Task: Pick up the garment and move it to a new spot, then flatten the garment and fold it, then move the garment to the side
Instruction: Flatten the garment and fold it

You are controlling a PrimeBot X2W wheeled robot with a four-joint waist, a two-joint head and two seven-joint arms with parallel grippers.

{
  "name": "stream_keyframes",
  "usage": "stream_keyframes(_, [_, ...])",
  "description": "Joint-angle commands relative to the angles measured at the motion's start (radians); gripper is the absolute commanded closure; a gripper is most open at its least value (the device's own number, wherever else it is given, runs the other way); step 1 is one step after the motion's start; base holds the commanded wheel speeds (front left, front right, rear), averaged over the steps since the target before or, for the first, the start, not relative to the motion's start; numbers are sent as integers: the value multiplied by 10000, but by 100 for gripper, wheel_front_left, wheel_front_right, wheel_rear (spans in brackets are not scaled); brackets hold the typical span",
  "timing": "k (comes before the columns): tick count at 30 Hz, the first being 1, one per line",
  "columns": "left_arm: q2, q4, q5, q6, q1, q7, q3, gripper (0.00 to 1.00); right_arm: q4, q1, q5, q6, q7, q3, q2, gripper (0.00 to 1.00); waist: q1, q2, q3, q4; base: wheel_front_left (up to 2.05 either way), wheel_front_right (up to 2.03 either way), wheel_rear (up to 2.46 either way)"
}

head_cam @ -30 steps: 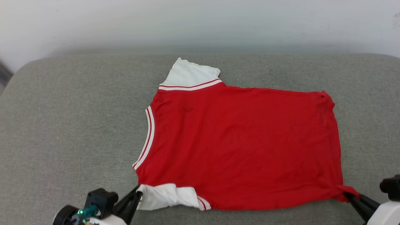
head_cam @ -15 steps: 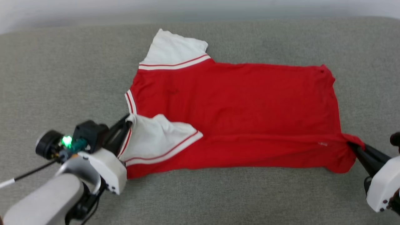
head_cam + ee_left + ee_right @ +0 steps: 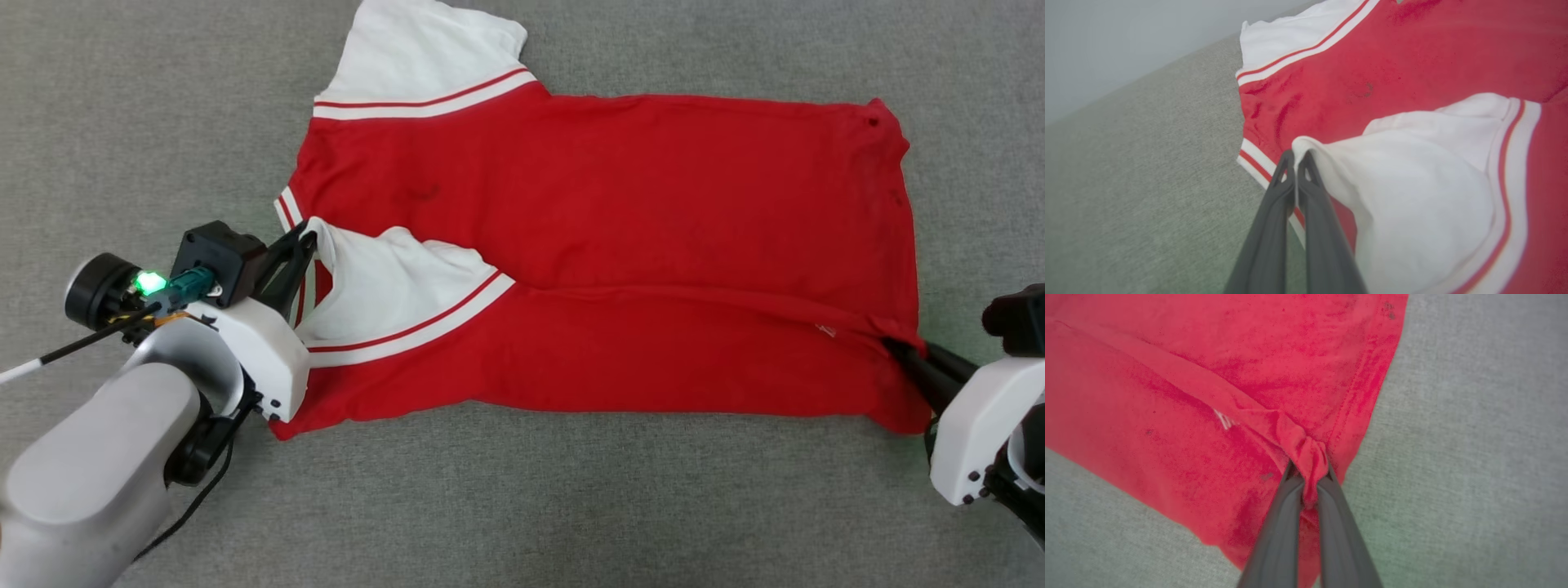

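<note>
Your left gripper [image 3: 309, 237] is clamped on the near white sleeve [image 3: 384, 294]. Your right gripper [image 3: 894, 347] pinches the bunched hem corner of the red soft-fabric T-shirt [image 3: 620, 188], which lies on grey woven upholstery [image 3: 571, 506]. A second ago its near edge was already being folded; now it is farther over the body.

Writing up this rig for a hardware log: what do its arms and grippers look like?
The left gripper and right gripper each have two long dark-grey fingers on a white housing. The left's pale grey forearm carries a black module, green light and black cable.
</note>
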Motion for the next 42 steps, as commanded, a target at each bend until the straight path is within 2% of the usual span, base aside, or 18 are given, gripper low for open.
stream_keyframes(1, [-84,167,-34,-66,-102,8,-27,100,113,-141,9,-7,34,79,28,100,-2,0,82,-47,0,0,0])
stream_keyframes(9, [-691,1907,-158,-784,-101,-117,-399,100,947,-459,182,-10,-193,616,53,100,-2,0,-70,-103,0,0,0])
stream_keyframes(10, [-724,2040,-193,-794,-124,-201,-360,76,964,-497,183,-9,-286,630,37,83,-2,0,-158,-90,0,0,0])
stream_keyframes(11, [-729,2161,-127,-799,-180,-255,-367,0,958,-512,161,-9,-402,622,13,60,-2,0,-262,-63,0,0,0])
stream_keyframes(12, [-735,2241,-124,-844,-240,-254,-379,0,912,-499,123,-9,-535,599,-17,0,-2,0,-378,-26,0,0,0])
stream_keyframes(18, [-625,2011,-240,-961,-565,-120,-265,0,401,150,133,-9,-920,138,-118,0,-2,0,-1158,267,0,0,0])
stream_keyframes(24, [-192,1173,-778,-1203,-981,1437,-256,0,-250,845,-46,-7,-891,-396,29,0,-2,0,-1728,483,0,0,0])
stream_keyframes(27, [93,756,-1163,-1385,-1189,2532,-339,0,-461,1070,-149,-7,-750,-523,128,0,-2,0,-1888,517,0,0,0])
stream_keyframes(30, [163,439,-1927,-1673,-1292,3889,-439,0,-633,1233,-224,-7,-679,-602,208,0,-2,0,-2035,541,0,0,0])
stream_keyframes(35, [307,259,-3097,-1913,-1544,6157,-665,0,-787,1276,-321,-7,-566,-585,332,0,-2,0,-2142,496,0,0,0])
stream_keyframes(37, [232,341,-3538,-1921,-1565,6886,-751,0,-830,1230,-322,-9,-514,-530,358,0,-2,0,-2144,464,0,0,0])
stream_keyframes(38, [69,521,-4033,-1837,-1610,7866,-907,0,-855,1104,-326,-7,-501,-437,381,0,-2,0,-2095,394,0,0,0])
stream_keyframes(42, [-82,748,-4094,-1754,-1706,8805,-1296,0,-778,918,-300,-7,-487,-206,367,0,-2,0,-1961,256,0,0,0])
